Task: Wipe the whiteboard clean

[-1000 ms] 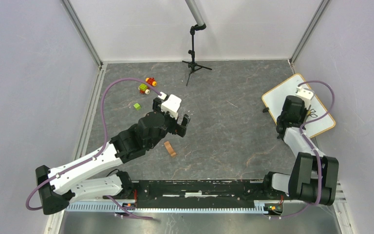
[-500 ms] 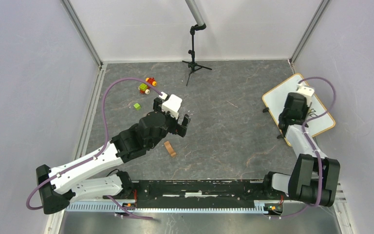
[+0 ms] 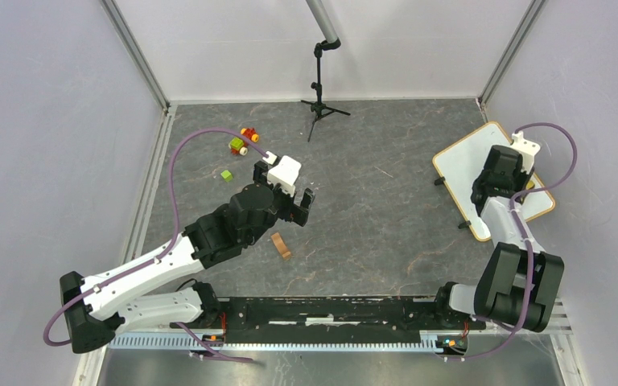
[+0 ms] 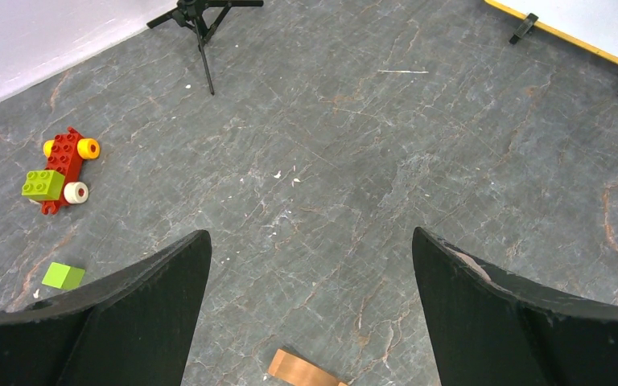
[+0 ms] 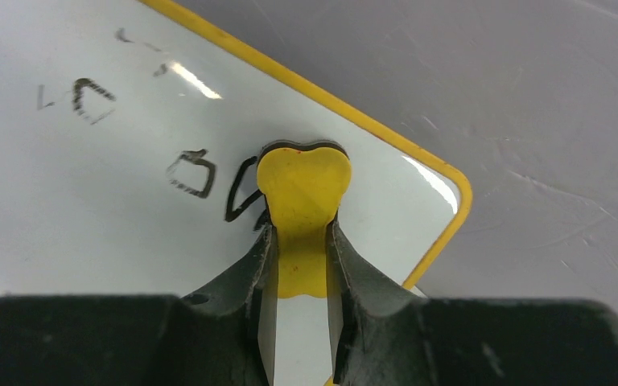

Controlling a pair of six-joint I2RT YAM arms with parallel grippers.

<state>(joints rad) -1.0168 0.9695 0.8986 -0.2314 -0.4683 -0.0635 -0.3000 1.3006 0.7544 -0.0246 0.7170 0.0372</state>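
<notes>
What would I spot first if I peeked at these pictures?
The right claw pinches a bright yellow eraser over the whiteboard, beside dark scribbles near its corner. The left claw hangs wide open above the grey table, with a red toy car farther left.

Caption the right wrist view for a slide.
Right gripper clamps a yellow eraser on the whiteboard, beside dark handwriting.

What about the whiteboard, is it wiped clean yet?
No, the right wrist view shows dark handwriting on the whiteboard beside the yellow eraser clamped in the jaws of the right gripper.
</notes>
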